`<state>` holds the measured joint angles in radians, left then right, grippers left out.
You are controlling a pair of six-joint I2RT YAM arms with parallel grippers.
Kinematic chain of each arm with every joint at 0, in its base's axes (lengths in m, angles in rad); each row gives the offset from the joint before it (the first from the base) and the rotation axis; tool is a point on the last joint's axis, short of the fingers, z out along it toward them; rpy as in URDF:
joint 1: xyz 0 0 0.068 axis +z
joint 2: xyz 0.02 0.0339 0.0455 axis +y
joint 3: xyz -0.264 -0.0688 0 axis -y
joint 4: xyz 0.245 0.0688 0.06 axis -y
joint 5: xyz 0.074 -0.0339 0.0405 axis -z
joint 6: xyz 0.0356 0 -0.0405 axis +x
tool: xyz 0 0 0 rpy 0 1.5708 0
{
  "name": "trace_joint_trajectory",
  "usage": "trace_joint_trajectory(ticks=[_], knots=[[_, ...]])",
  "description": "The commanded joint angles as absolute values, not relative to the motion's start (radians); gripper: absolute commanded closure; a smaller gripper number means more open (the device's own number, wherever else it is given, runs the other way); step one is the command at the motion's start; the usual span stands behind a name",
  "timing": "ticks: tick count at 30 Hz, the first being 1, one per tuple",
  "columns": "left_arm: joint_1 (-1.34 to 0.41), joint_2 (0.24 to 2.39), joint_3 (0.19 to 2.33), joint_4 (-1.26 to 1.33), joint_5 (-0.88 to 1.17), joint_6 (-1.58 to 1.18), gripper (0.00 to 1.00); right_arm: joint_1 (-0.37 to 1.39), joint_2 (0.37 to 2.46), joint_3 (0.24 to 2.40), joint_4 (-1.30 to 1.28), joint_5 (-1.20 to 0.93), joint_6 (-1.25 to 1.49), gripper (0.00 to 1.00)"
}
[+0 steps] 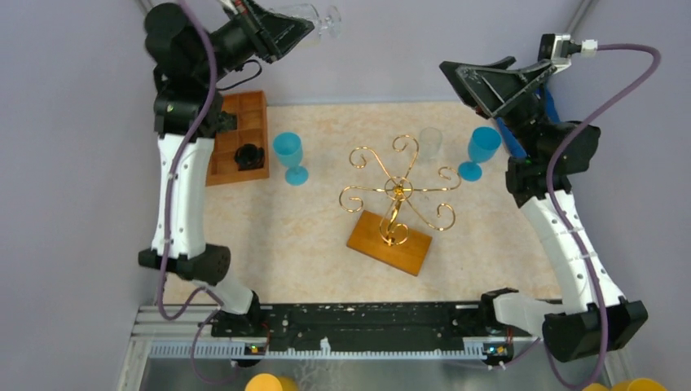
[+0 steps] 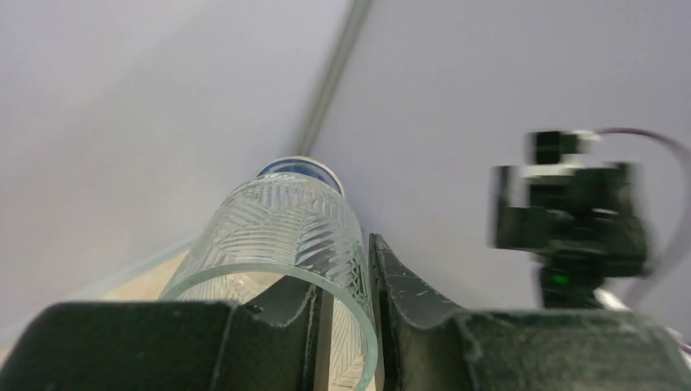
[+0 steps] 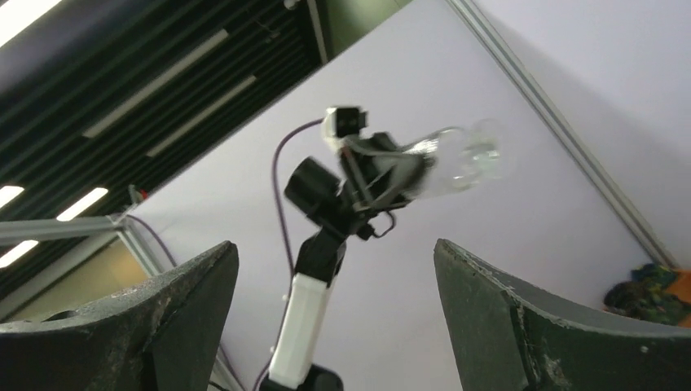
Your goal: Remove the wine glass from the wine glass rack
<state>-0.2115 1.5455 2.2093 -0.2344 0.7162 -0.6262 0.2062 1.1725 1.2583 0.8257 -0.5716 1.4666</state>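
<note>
We see a compartmented wooden tray (image 1: 238,114) at the left of the counter (image 1: 310,244), with one small black object (image 1: 248,155) in a near compartment. Two blue goblets (image 1: 289,155) (image 1: 482,147) and a pale cup (image 1: 430,140) stand upright around the wine glass rack (image 1: 398,191). The wine glass (image 1: 318,18) is off the rack, high above the far left of the counter. It lies close to level, long axis left to right, foot pointing right. The left end effector (image 1: 297,31) is clamped on the bowl's wall at the rim, while the right end effector (image 3: 334,326) hangs with its fingers spread wide
</note>
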Motion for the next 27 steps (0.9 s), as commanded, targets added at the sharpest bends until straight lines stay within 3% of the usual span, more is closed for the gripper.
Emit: trace_joint_trajectory(ticks=[1, 9, 27], knots=[[-0.207, 1.770, 2.387, -0.664, 0.547, -0.428, 1.00, 0.197, 1.079, 1.336, 0.559, -0.617, 1.220, 0.10], [-0.241, 1.923, 2.422, -0.817, 0.377, -0.324, 1.00, 0.195, 0.960, 1.435, 0.136, -0.558, 0.928, 0.07], [-0.382, 2.086, 2.323, -1.033, 0.080, -0.280, 1.00, 0.195, 0.872, 1.293, 0.051, -0.529, 0.870, 0.07]])
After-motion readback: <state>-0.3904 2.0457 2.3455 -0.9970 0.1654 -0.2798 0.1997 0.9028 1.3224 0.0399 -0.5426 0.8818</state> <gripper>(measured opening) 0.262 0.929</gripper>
